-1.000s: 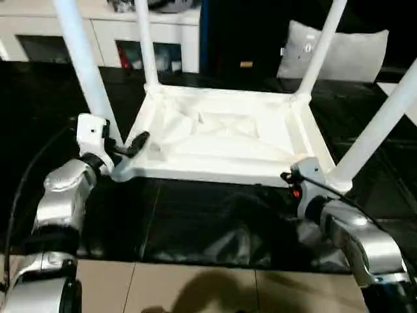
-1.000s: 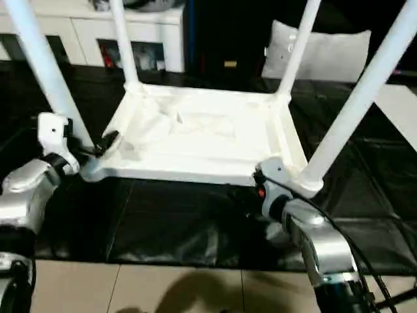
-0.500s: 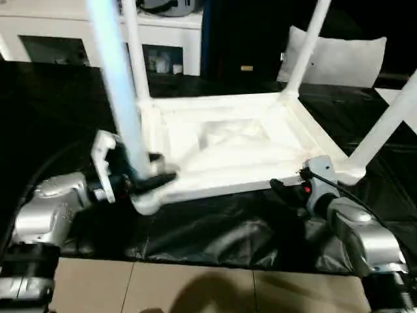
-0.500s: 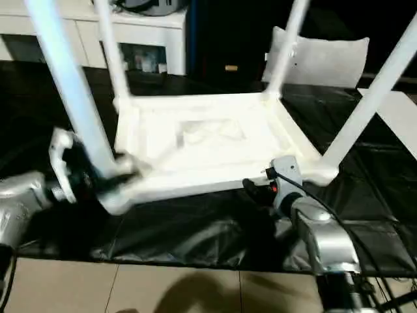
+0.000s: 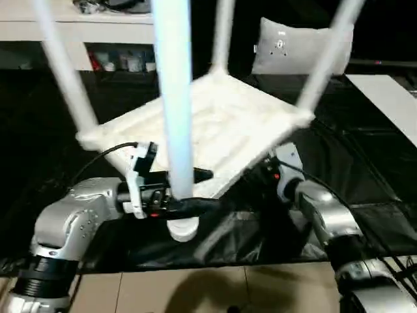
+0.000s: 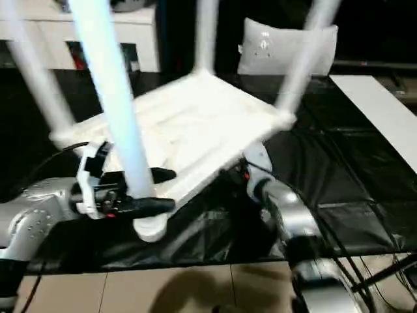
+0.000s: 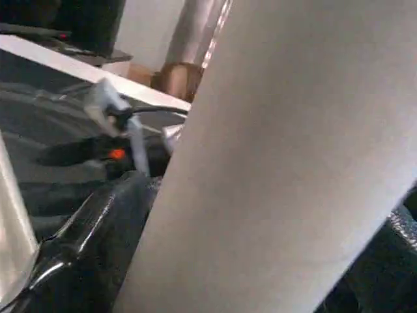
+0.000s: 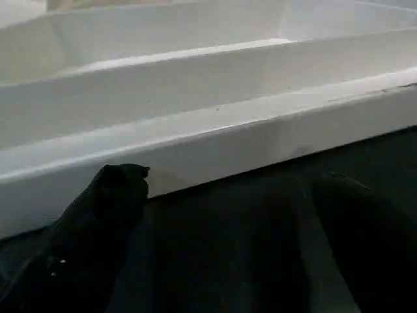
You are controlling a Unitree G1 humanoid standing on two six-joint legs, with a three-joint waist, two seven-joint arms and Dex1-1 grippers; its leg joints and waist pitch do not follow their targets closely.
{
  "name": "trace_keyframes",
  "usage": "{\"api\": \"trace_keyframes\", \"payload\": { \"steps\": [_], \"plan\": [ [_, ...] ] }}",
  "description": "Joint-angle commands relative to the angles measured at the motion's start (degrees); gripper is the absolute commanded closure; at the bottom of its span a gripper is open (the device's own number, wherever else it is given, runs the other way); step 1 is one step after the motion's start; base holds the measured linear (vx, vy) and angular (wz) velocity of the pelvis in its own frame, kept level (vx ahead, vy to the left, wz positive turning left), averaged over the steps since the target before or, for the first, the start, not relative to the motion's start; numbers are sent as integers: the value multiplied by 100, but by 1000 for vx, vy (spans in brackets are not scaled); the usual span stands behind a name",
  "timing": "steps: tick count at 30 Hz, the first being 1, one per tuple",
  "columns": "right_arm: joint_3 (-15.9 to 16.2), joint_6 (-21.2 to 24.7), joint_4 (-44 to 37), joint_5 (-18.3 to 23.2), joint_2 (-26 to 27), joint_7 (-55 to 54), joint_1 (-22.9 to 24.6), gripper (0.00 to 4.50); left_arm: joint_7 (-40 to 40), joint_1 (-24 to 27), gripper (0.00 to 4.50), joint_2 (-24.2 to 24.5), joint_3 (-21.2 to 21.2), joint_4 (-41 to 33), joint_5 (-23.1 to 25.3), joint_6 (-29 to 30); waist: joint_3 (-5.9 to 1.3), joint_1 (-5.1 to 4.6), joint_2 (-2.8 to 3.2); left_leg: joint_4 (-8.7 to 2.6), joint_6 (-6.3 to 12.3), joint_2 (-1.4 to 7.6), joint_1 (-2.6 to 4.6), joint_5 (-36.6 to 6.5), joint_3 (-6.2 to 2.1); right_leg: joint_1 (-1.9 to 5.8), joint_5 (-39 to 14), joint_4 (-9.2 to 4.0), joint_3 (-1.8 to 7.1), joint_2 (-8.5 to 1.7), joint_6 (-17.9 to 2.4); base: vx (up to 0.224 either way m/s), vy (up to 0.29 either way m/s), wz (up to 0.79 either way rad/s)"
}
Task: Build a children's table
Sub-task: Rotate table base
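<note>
**Fingers wide on both sides, table's upside down and tipped**

Fingers on the left gripper (image 5: 190, 191) are spread wide and straddle the near leg (image 5: 174, 98) just above its socket end, one black finger (image 5: 199, 175) on the far side and one on the near side. Can't tell if they're actually squeezing it or just hooked around it. In the left wrist view that leg (image 7: 280, 163) runs slantwise right in front of the camera.

Right gripper (image 5: 269, 171) is tucked in at the tabletop's right-hand edge, low down, and it's opened wide too. In the right wrist view one finger (image 8: 120, 189) sits up against the outer rim of the tabletop (image 8: 215, 137), with the ribs of the underside just past it. The other finger I can't make out.

The children's table itself is flipped over, so the ribbed underside of the tabletop (image 5: 221, 124) faces up and all four legs point upward. It's tilted, one corner toward the robot and higher than the rest, and that's the corner with the near leg. The other three legs (image 5: 65, 78) (image 5: 223, 32) (image 5: 326, 59) stand at the left, far and right corners.

Underneath is a black sheet (image 5: 365, 163) spread over a work table, with the tan tiled floor (image 5: 195, 290) in front of it. Behind it all there's a white cabinet (image 5: 78, 29) on the left and a pale cushion (image 5: 293, 45) on the right.
</note>
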Motion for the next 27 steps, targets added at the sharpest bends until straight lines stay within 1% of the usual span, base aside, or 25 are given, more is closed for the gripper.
{"api": "trace_keyframes", "payload": {
  "steps": [1,3,5,7,10,11,12,13,15,16,17,18,20,21,22,23,26,27],
  "plan": [
    [157,-236,-21,35,170,200,-219,0,-20,-8,3,-73,-241,-255,-162,99,-341,66,34,-406,152,118,-78,-918,5,410,-1475,-342,294,-291,-1163,0,0,0],
    [204,-488,204,18,259,368,-327,0,54,-42,3,-156,-316,-324,-206,174,-347,73,41,-401,141,134,-66,-892,14,409,-1434,-328,299,-289,-1174,0,0,0],
    [198,-662,363,17,348,496,-394,0,111,-115,3,-250,-409,-321,-172,198,-334,73,37,-404,125,141,-50,-973,20,399,-1511,-342,296,-276,-1197,0,0,0],
    [181,-716,436,12,374,497,-419,0,134,-166,3,-315,-427,-297,-159,207,-325,75,42,-410,105,146,-44,-1041,22,400,-1626,-358,298,-275,-1164,0,0,0],
    [155,-841,599,-5,411,496,-471,0,214,-281,3,-488,-464,-247,-136,212,-330,94,42,-409,68,152,-15,-1083,24,387,-1679,-361,299,-270,-1147,0,0,0],
    [156,-909,659,-1,434,522,-477,0,284,-400,3,-653,-581,-156,-44,150,-328,107,74,-407,63,145,-10,-1108,24,387,-1702,-369,298,-270,-1137,0,0,0],
    [156,-913,661,-1,435,525,-476,0,289,-406,3,-664,-589,-149,-36,143,-323,101,57,-408,62,145,-14,-1129,27,384,-1730,-383,297,-264,-1125,0,0,0],
    [158,-923,664,-2,441,533,-472,0,313,-439,3,-720,-627,-120,-4,113,-323,102,41,-410,54,140,-39,-1163,20,407,-1794,-380,293,-270,-1094,0,0,0],
    [145,-987,720,9,457,590,-483,0,323,-492,3,-802,-700,-98,10,99,-331,103,37,-406,69,141,-31,-1145,16,405,-1837,-387,292,-272,-1042,0,0,0],
    [124,-1021,769,20,472,601,-498,0,373,-535,3,-867,-738,-57,75,22,-333,97,56,-403,77,145,-33,-1140,16,399,-1824,-391,292,-271,-1050,0,0,0],
    [99,-1063,817,37,498,630,-514,0,495,-612,3,-981,-756,57,194,-123,-339,104,63,-397,76,142,-25,-1114,21,397,-1761,-386,295,-265,-1074,0,0,0],
    [83,-1077,819,51,523,648,-517,0,672,-711,3,-1118,-734,242,353,-325,-329,97,49,-396,98,135,-31,-1139,28,389,-1793,-406,292,-252,-1061,0,0,0],
    [73,-1100,820,79,554,702,-519,0,855,-826,3,-1270,-669,459,484,-516,-340,106,44,-389,106,129,-32,-1153,23,405,-1852,-413,283,-253,-1007,0,0,0],
    [71,-1103,814,100,566,747,-516,0,917,-867,3,-1320,-643,532,515,-562,-341,96,34,-389,120,124,-48,-1149,20,416,-1873,-417,281,-251,-987,0,0,0],
    [74,-1114,820,119,581,797,-513,0,964,-908,3,-1357,-629,597,553,-620,-343,102,62,-388,115,132,-39,-1171,11,414,-1903,-414,278,-260,-980,0,0,0],
    [79,-1131,837,129,593,834,-511,0,989,-938,3,-1373,-634,641,597,-687,-344,91,41,-389,142,136,-50,-1202,11,415,-1927,-423,275,-262,-984,0,0,0],
    [113,-1149,846,108,630,867,-472,0,990,-998,3,-1435,-668,661,607,-715,-346,101,55,-387,169,153,-27,-1182,14,385,-1868,-413,279,-263,-1086,0,0,0],
    [116,-1152,850,104,639,870,-466,0,997,-1009,3,-1457,-677,662,613,-727,-346,101,55,-387,169,153,-27,-1182,14,385,-1868,-413,279,-263,-1086,0,0,0]
  ]
}}
